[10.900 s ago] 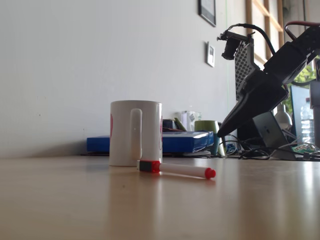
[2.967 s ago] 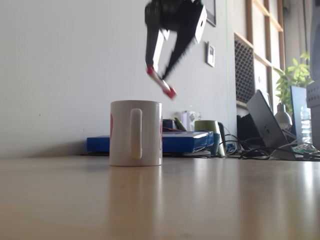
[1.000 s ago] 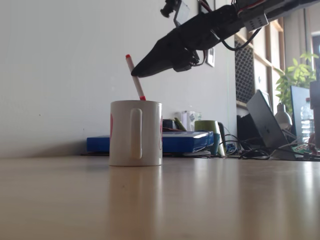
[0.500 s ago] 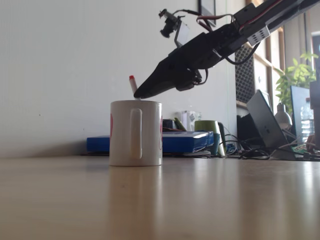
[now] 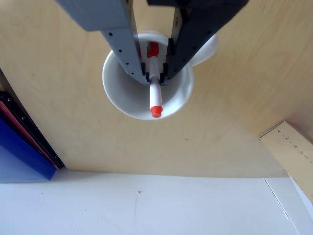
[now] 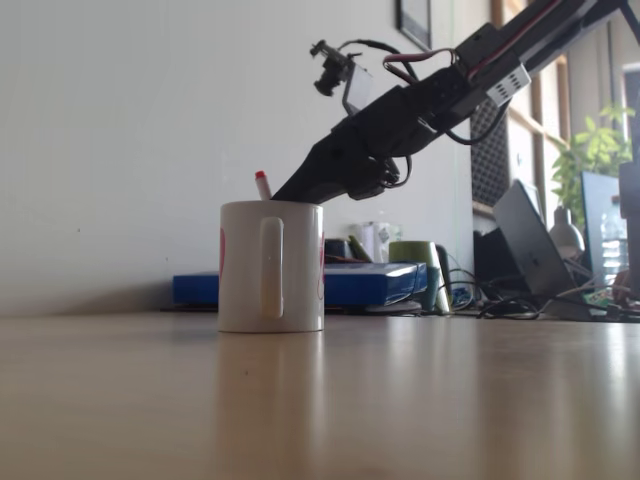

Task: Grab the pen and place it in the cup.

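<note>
Pen [image 5: 155,90] now sunk deeper into the cup [image 5: 122,100] than half a second ago, only its red tip and a bit of white barrel above the rim. My jaws [image 5: 155,78] stay clenched on it; release comes next.

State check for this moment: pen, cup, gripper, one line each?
pen: tilted, lower part inside the cup, red-orange end sticking out above the rim, held between the fingers.
cup: upright on the table, handle toward the fixed camera.
gripper: shut on the pen, fingertips at the cup's mouth.
</note>
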Controlling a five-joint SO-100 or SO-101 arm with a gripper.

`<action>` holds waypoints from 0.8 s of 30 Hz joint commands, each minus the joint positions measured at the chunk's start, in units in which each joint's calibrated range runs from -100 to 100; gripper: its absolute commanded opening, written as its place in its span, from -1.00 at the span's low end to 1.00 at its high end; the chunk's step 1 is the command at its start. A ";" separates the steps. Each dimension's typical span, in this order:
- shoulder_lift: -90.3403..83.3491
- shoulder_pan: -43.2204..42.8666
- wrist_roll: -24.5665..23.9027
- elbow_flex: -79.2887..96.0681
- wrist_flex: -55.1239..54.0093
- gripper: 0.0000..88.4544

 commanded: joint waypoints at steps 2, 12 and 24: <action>-0.48 0.73 0.35 -1.53 -0.62 -0.95; -0.73 0.40 -0.23 -1.26 0.16 -0.53; -0.73 0.06 -0.12 -1.26 0.24 -0.54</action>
